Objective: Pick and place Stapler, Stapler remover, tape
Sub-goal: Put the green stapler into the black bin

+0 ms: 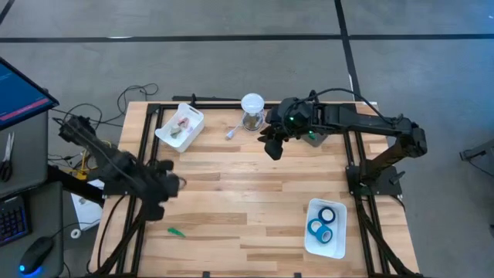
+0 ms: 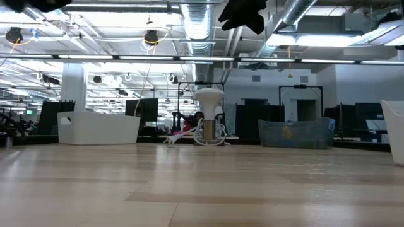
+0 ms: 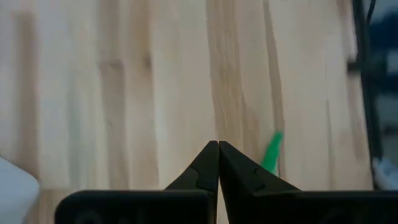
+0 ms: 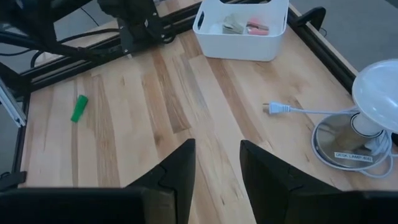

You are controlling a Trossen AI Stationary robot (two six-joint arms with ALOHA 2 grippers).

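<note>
Overhead, the left hand (image 1: 176,184) hangs clenched and empty above the tabletop's (image 1: 247,201) left side, near a small green piece (image 1: 176,231). Three blue tape rolls (image 1: 324,222) lie in the white tray (image 1: 310,241) at the right front. Farther back, the right hand (image 1: 272,148) hovers part-open, holding nothing, beside a white lamp (image 1: 252,104).

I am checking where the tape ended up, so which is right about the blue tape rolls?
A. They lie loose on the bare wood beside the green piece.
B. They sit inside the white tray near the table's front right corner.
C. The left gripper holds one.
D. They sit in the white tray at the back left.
B: the high view shows the blue tape rolls inside the white tray by the front right corner.
</note>
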